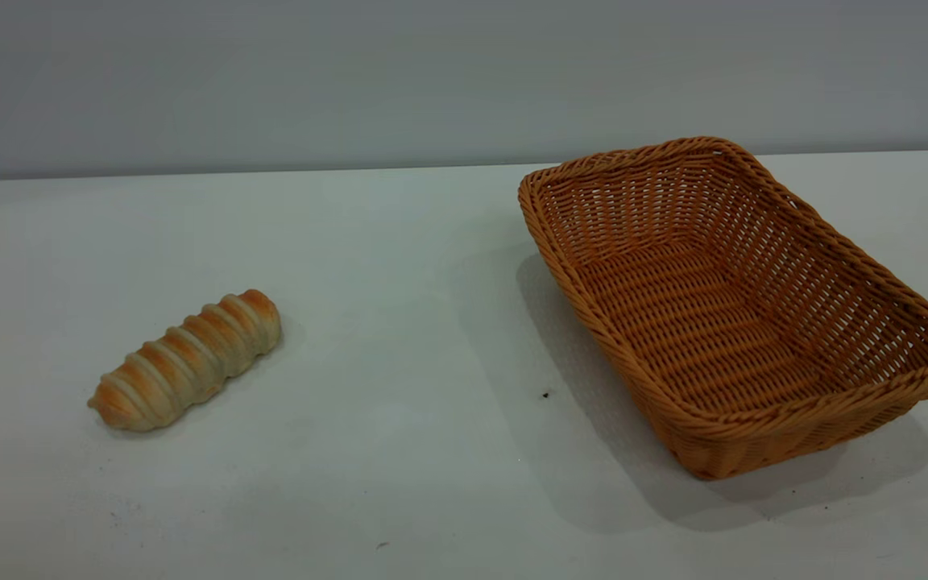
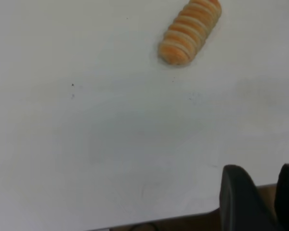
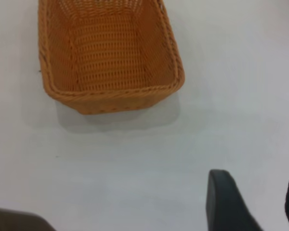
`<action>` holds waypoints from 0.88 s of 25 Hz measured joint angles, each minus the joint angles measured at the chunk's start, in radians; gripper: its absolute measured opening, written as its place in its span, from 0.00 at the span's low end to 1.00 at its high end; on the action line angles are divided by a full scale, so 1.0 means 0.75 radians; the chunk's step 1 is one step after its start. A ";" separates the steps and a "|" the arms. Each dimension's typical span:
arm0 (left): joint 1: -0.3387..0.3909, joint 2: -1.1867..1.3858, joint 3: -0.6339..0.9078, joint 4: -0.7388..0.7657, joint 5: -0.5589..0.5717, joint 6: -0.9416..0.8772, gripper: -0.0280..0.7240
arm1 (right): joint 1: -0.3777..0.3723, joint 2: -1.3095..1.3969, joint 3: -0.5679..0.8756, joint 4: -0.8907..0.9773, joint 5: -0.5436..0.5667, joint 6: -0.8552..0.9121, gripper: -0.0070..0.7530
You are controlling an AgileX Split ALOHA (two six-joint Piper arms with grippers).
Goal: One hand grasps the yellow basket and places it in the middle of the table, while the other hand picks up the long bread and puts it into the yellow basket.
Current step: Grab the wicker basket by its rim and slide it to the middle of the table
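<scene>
1. Wicker basket, rectangular, shallow and orange-tan with a braided rim, is sitting empty toward the right side of the plain white desk, not yet at its middle.
2. Lying well apart from it on the desk's left side is the oblong golden-brown bread roll with pale spiral ridges, untouched.
3. Neither arm is appearing in the exterior view. The left gripper is hovering near the desk edge, short of the bread, its black fingers standing a narrow gap apart and holding nothing.
4. The right gripper is hanging short of the basket, its fingers partly open and empty.
5. Judging by this, the task is only starting: the right gripper is needing to reach the basket's near rim and close on it.
6. No brand, label or writing is showing anywhere.
</scene>
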State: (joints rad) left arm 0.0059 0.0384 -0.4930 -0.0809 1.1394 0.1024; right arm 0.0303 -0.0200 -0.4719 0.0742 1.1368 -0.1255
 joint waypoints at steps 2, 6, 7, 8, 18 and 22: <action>0.000 0.000 0.000 -0.002 0.000 0.000 0.36 | 0.000 0.000 0.000 0.007 0.000 0.011 0.46; 0.000 0.081 -0.011 -0.079 -0.057 0.046 0.36 | 0.009 0.006 -0.009 0.086 -0.050 0.056 0.46; 0.000 0.131 -0.017 -0.113 -0.107 0.078 0.36 | 0.012 0.035 -0.015 0.126 -0.089 0.055 0.46; 0.000 0.181 -0.019 -0.138 -0.168 0.116 0.36 | 0.012 0.092 -0.016 0.161 -0.151 0.050 0.46; 0.000 0.944 -0.030 -0.325 -0.865 0.432 0.40 | 0.012 1.044 -0.016 0.772 -0.705 -0.240 0.57; 0.000 1.181 -0.056 -0.441 -1.201 0.590 0.45 | 0.012 1.450 -0.016 1.026 -0.864 -0.360 0.63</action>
State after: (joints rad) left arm 0.0059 0.9243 -0.5352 -0.4120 0.2385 0.5451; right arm 0.0394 1.0677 -0.4839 0.8433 0.4885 -0.3956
